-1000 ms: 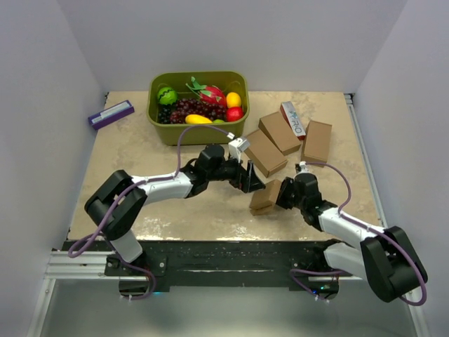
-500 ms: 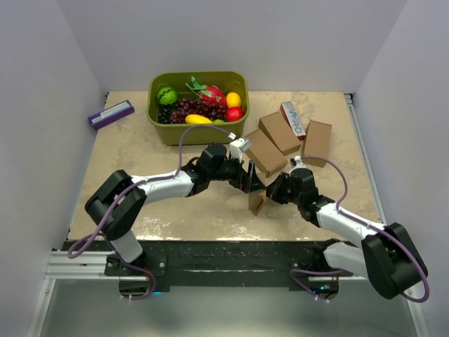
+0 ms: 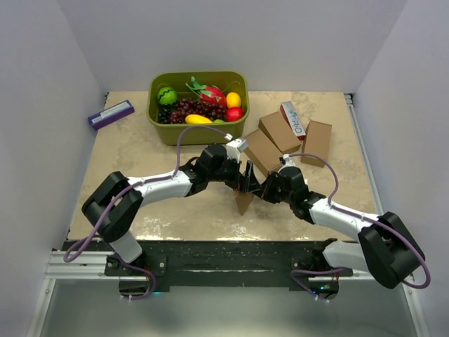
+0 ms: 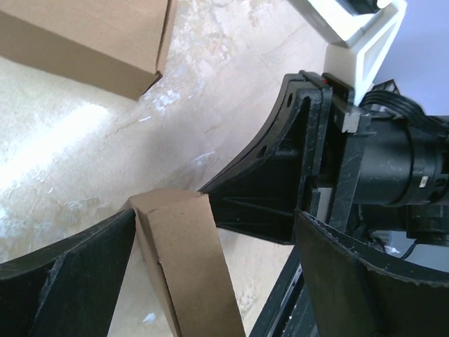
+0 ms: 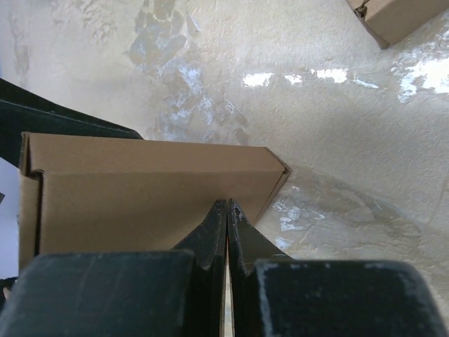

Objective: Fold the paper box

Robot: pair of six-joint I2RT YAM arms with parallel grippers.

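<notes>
The paper box (image 3: 243,202), a slim plain brown carton, stands tilted on edge at the table's front middle, between both grippers. My right gripper (image 3: 265,189) comes at it from the right. In the right wrist view its fingers (image 5: 226,208) are pressed together with their tips at the box's long side (image 5: 140,182), pushing against it. My left gripper (image 3: 247,180) is open over the box from behind. In the left wrist view (image 4: 214,225) the box (image 4: 186,267) leans against the left finger (image 4: 70,281), with a wide gap to the other finger.
Three more brown cartons (image 3: 265,151) (image 3: 280,131) (image 3: 317,140) lie at the right rear, with a white-and-red lettered carton (image 3: 295,118). A green bin (image 3: 196,135) of fruit stands at the back. A purple-and-white box (image 3: 111,114) lies at the far left.
My right gripper has pushed the paper box leftward and turned it from lying flat to standing on edge, bringing it between the left gripper's open fingers. The left arm has barely moved.
</notes>
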